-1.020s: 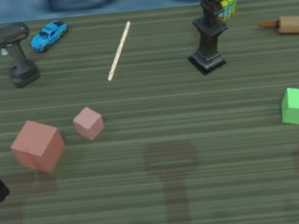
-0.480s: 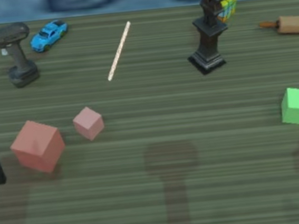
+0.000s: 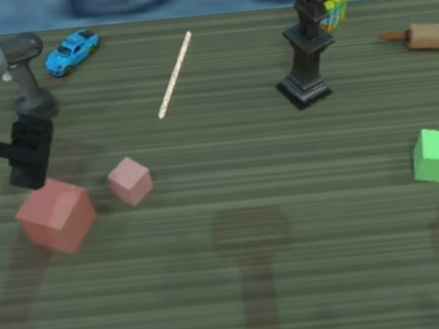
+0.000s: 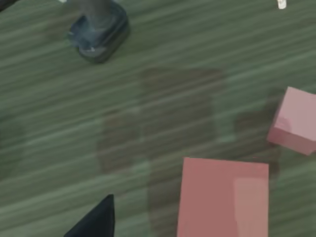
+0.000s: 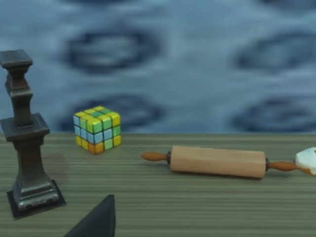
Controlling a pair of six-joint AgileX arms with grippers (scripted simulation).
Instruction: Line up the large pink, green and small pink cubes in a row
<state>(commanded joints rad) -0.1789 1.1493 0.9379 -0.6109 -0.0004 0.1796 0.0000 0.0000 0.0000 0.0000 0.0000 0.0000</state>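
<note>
Presently, left gripper (image 3: pixel 26 156): seen over the table's left side, just behind the large pink cube; whether its fingers are parted or closed cannot be told, and nothing is seen held.
Large pink cube (image 3: pixel 55 214): set on the table (image 3: pixel 228 171) at the left; shown close below in the left wrist view (image 4: pixel 224 197), with one dark fingertip (image 4: pixel 96 222) beside it.
Small pink cube (image 3: pixel 130 180): placed just to the right of the large one, apart from it; also caught in the left wrist view (image 4: pixel 294 121).
Green cube (image 3: pixel 437 156): found at the far right, well apart from both pink cubes.
Right arm: not seen from above; whether its gripper is parted or closed cannot be told. A rolling pin (image 5: pixel 217 161), a multicoloured cube (image 5: pixel 97 129) and a dark stand (image 5: pixel 27 143) are faced by its wrist camera.
Drill (image 3: pixel 28 74): stood behind the left gripper, at the far left.
</note>
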